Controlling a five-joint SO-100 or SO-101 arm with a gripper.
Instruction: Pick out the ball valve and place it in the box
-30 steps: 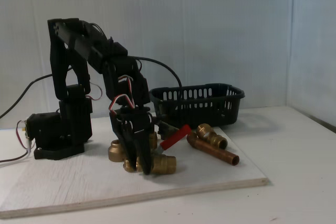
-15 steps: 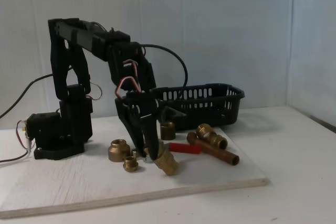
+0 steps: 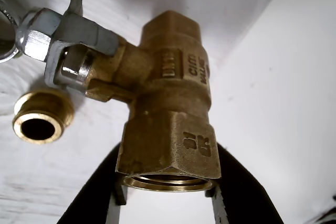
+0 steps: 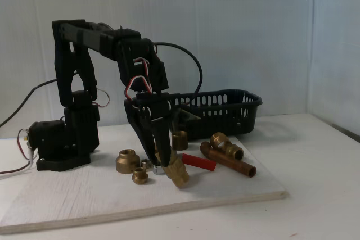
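Observation:
In the fixed view my gripper [image 4: 166, 164] is shut on the ball valve [image 4: 179, 173], which hangs tilted just above the white board. Its red lever handle [image 4: 198, 163] points right. The wrist view shows the brass valve body [image 3: 170, 103] held at its hexagonal end between my two black fingers [image 3: 92, 198], with the silvery stem [image 3: 68, 40] up and to the left. The box [image 4: 216, 111], a black slotted basket, stands behind and to the right of the gripper.
A copper pipe with a brass elbow [image 4: 228, 158] lies on the board to the valve's right. Small brass couplings [image 4: 128, 160] [image 4: 140, 176] [image 4: 179, 140] sit around the gripper; one coupling [image 3: 39, 121] appears below in the wrist view. The arm's base [image 4: 62, 144] stands at the left.
The gripper has come up off the board with the ball valve in it and shifted slightly right. The valve has tilted, and its red handle has swung from pointing up-right to about level.

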